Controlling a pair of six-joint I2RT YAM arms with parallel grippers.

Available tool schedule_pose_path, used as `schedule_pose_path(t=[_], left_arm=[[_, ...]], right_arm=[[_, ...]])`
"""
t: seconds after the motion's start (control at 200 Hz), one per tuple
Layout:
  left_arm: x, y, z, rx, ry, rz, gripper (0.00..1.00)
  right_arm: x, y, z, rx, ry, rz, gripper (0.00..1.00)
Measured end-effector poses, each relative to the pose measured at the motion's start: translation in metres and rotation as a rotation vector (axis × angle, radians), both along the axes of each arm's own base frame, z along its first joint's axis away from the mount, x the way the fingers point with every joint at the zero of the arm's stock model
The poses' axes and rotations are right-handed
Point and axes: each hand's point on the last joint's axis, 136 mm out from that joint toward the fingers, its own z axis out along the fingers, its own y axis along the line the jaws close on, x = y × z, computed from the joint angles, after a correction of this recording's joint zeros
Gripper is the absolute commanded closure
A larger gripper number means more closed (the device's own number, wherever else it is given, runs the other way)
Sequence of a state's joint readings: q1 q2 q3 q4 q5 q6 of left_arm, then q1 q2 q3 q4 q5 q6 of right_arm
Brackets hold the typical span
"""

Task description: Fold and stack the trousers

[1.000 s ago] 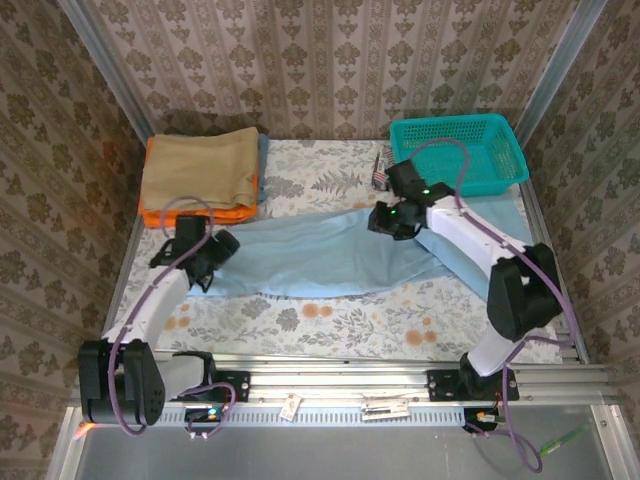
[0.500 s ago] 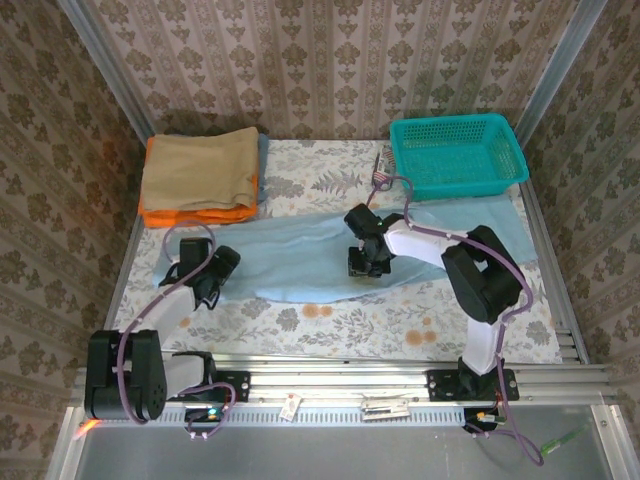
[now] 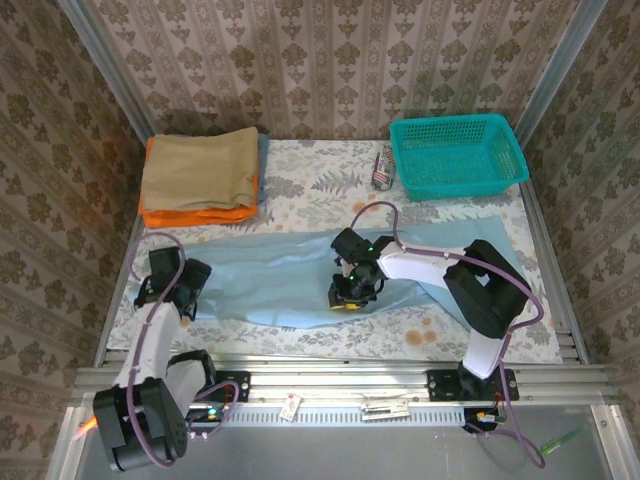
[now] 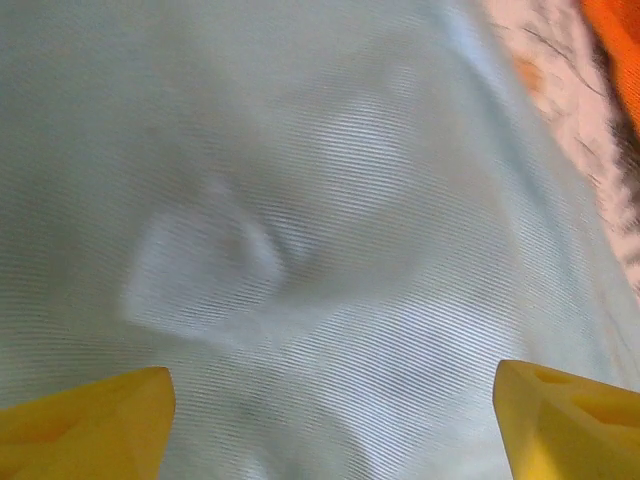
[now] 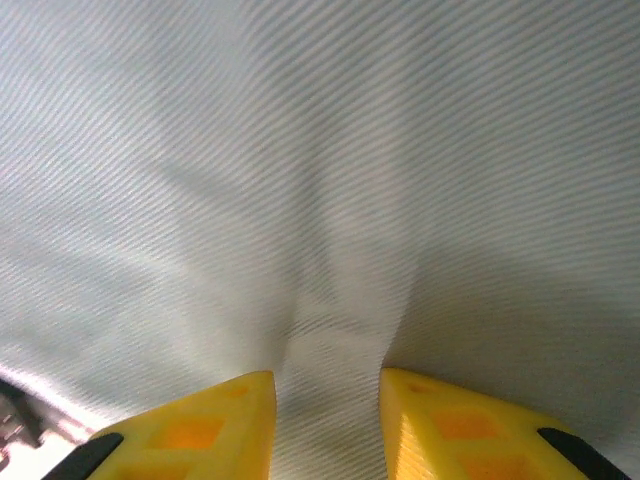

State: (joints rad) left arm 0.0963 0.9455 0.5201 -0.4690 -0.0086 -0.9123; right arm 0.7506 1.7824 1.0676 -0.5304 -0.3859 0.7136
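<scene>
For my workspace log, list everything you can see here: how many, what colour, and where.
trousers: one, pale blue, spread across the table's middle
tan folded garment: one, tan, far left corner, on the orange one
orange folded garment: one, orange, under the tan one
basket: one, teal, far right corner
small striped object: one, dark and pale, left of the basket; too small to identify
tablecloth: one, floral, covering the table
left gripper: one, yellow fingertips wide apart over the trousers
right gripper: one, yellow fingertips close together, a cloth ridge between them
</scene>
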Motion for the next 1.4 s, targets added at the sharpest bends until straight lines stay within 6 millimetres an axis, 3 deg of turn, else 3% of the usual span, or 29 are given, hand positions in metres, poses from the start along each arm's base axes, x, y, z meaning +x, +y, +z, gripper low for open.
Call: schedule_pose_path(t=[0.065, 0.135, 0.215, 0.275, 0.32, 0.385, 0.435, 0.485, 0.585, 0.765, 0.89, 1.05, 1.135, 1.265, 1.4], left_arm=[[0.020, -0.026, 0.027, 0.062, -0.025, -0.135, 0.14], [0.039, -0.069, 0.061, 0.105, -0.103, -0.294, 0.13], [0.042, -0.116, 0.080, 0.112, -0.175, -0.438, 0.13], [0.033, -0.151, 0.074, 0.105, -0.175, -0.540, 0.13], [0.025, -0.174, 0.061, 0.097, -0.156, -0.599, 0.13], [0.008, -0.199, 0.029, 0.093, -0.094, -0.669, 0.12], [-0.007, -0.207, 0.002, 0.101, -0.036, -0.691, 0.12], [-0.022, -0.208, -0.020, 0.113, 0.015, -0.690, 0.12], [-0.042, -0.200, -0.051, 0.135, 0.068, -0.664, 0.11], [-0.012, -0.184, -0.047, 0.053, -0.005, -0.522, 0.11], [0.014, -0.149, -0.043, 0.019, -0.048, -0.409, 0.11], [0.026, -0.110, -0.042, 0.045, -0.052, -0.330, 0.11], [0.026, -0.104, -0.043, 0.055, -0.045, -0.333, 0.11], [0.024, -0.103, -0.043, 0.051, -0.045, -0.350, 0.12], [0.022, -0.103, -0.043, 0.050, -0.049, -0.360, 0.12]], right_arm=[[0.004, 0.002, 0.011, 0.014, -0.001, -0.005, 0.65], [0.015, -0.004, 0.030, 0.035, -0.027, -0.035, 0.64], [0.038, -0.032, 0.059, 0.041, -0.098, -0.124, 0.64], [0.055, -0.061, 0.080, 0.034, -0.154, -0.206, 0.63], [0.069, -0.094, 0.095, 0.018, -0.208, -0.300, 0.60], [0.077, -0.145, 0.107, -0.009, -0.261, -0.437, 0.57], [0.076, -0.185, 0.110, -0.045, -0.280, -0.547, 0.54], [0.069, -0.225, 0.108, -0.097, -0.283, -0.662, 0.49], [0.045, -0.276, 0.100, -0.201, -0.259, -0.801, 0.42], [0.017, -0.312, 0.088, -0.304, -0.220, -0.904, 0.39], [0.008, -0.320, 0.073, -0.337, -0.171, -0.926, 0.40], [0.000, -0.319, 0.056, -0.358, -0.107, -0.901, 0.39], [-0.004, -0.317, 0.049, -0.363, -0.082, -0.894, 0.41], [-0.005, -0.313, 0.034, -0.352, -0.038, -0.877, 0.54], [-0.007, -0.308, 0.019, -0.338, 0.007, -0.861, 0.61]])
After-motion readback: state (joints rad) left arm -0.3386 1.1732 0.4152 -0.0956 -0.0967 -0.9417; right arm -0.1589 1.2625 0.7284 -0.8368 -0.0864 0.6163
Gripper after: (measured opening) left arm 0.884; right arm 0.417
